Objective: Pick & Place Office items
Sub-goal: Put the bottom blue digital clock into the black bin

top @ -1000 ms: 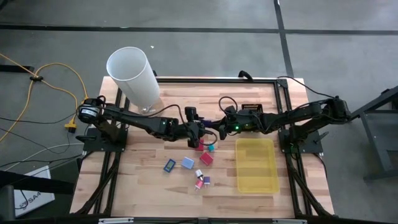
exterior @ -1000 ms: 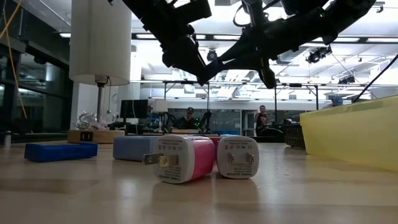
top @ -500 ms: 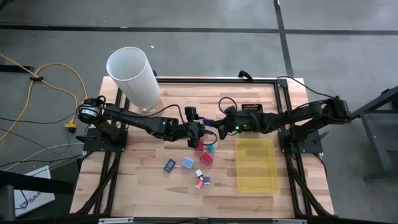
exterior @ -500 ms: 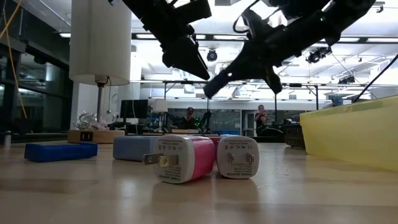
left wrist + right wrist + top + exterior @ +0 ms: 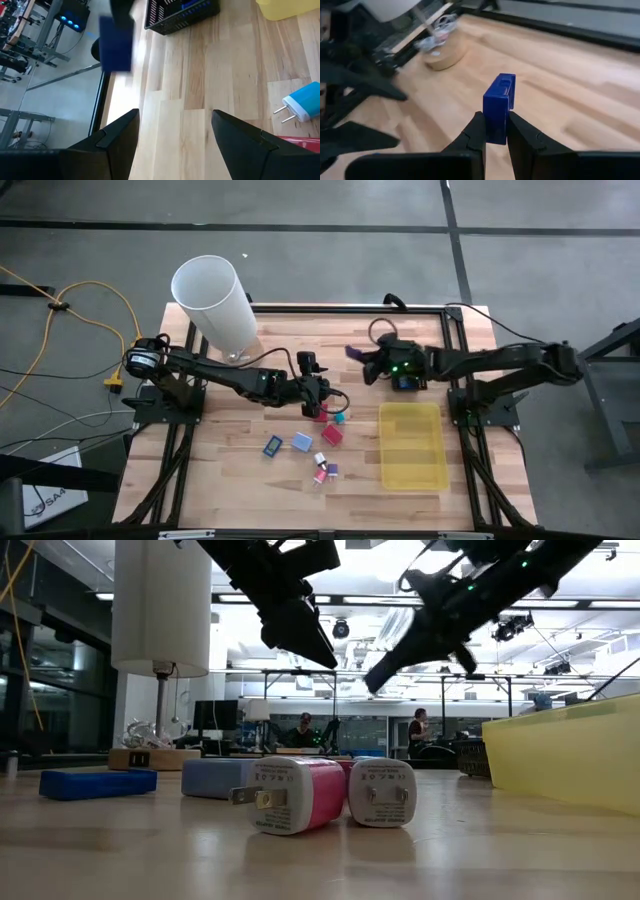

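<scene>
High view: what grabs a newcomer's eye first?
The right tool, raised over the wooden table's far middle, is shut on a small dark blue plastic block. The tall white cylinder stands at the far left corner, and a translucent yellow rectangular tray lies near right.

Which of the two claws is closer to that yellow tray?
The right. The right gripper, shut on a dark blue block, hangs beyond the yellow tray's far end. The left gripper, open, sits farther off, over the scattered pieces beside the tray.
</scene>
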